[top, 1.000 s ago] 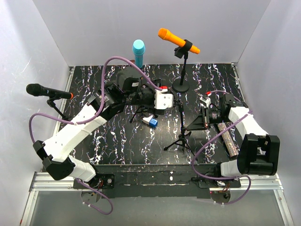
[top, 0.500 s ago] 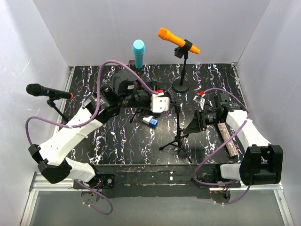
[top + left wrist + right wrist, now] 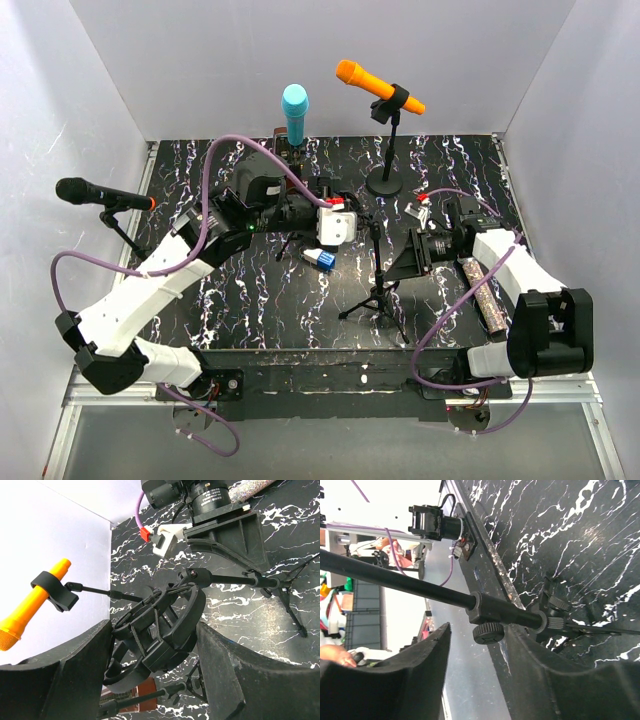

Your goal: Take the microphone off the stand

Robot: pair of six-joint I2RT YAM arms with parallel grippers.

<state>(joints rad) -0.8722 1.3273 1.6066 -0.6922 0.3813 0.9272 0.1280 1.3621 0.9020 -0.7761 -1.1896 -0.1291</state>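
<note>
A black tripod stand stands mid-table, topped by a ring-shaped shock mount with no microphone in it. My left gripper is shut on that mount, and its fingers press the ring from both sides. From above, the left gripper reaches in from the left. A glittery brown microphone lies flat on the table beside my right arm. My right gripper is open at the stand's pole. The pole's clamp knob sits between its spread fingers, and they grip nothing.
An orange microphone sits clipped on a round-base stand at the back. A cyan microphone stands upright behind the left gripper. A black microphone is on a stand at the far left. A small blue-and-white object lies near the tripod's legs.
My right gripper has opened and slid left to the stand's pole. My left gripper has drawn left with the shock mount, shifting the stand slightly.
</note>
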